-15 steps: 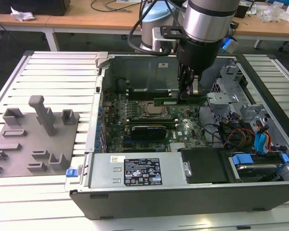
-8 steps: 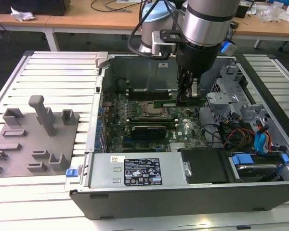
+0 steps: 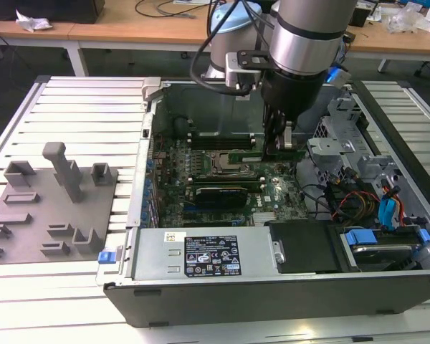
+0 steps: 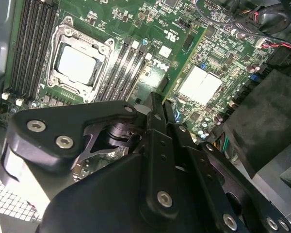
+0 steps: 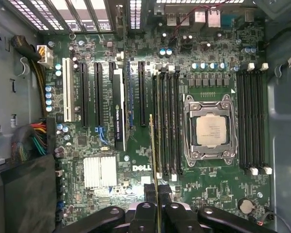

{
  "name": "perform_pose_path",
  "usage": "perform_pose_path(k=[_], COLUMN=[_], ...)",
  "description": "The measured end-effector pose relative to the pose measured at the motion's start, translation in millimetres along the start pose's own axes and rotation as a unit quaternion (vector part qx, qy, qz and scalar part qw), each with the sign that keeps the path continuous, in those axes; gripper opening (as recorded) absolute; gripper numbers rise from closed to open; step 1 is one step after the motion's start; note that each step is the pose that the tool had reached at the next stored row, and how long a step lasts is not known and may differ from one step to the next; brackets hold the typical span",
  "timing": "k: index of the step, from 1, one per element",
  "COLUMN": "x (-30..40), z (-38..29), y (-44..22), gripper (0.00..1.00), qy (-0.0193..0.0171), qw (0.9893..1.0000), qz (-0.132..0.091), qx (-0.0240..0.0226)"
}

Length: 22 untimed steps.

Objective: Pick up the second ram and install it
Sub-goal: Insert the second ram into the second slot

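1. Gripping the ram [image 3: 261,153] by its flat sides, with the gripper [image 3: 278,147] pinched narrow around it. Hanging on edge low over the board [image 3: 272,190], at about 2 o'clock from the socket [image 3: 226,166] in the exterior view, close by the long slots [image 5: 167,126] next to that socket. Cannot tell if touching a slot yet.
2. Could miss the slot. Looks a little slanted against the slot lines in the first wrist view. Pushing down like that would press on a slot wall and could bend the stick or scratch the board.
3. Could tip. Held off its middle, nearer one end, going by the exterior view. Pressing there might seat one end and leave the other end sticking up.
4. Could slide in the grip. Thin, smooth sides, and only a small patch pinched, so a hard push might make it slip up between the fingers.
5. Could be stopped by the little clips at the slot ends. Cannot tell if open or shut; shut ones would block the way in.
6. Could go in the wrong way round. Notch hidden, so cannot tell.
7. Could snag the cables [image 3: 344,201], at about 4 o'clock from the socket, if swung wide that way.
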<state>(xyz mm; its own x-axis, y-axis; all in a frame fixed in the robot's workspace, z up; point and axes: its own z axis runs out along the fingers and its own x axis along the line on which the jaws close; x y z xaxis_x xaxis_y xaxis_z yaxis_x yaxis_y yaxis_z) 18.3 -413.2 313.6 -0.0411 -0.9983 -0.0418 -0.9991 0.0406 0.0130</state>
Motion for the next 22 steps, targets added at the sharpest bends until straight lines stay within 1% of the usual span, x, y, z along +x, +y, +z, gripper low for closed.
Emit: perform_pose_path(k=[18,22], x=[0.8,0.4], z=[19.0,21.0], y=[-0.3,0.6], gripper=[0.14,0.14], qy=[0.0000,-0.0001], qw=[1.0000,1.0000], qz=[0.000,0.000], qx=[0.0000,0.0000])
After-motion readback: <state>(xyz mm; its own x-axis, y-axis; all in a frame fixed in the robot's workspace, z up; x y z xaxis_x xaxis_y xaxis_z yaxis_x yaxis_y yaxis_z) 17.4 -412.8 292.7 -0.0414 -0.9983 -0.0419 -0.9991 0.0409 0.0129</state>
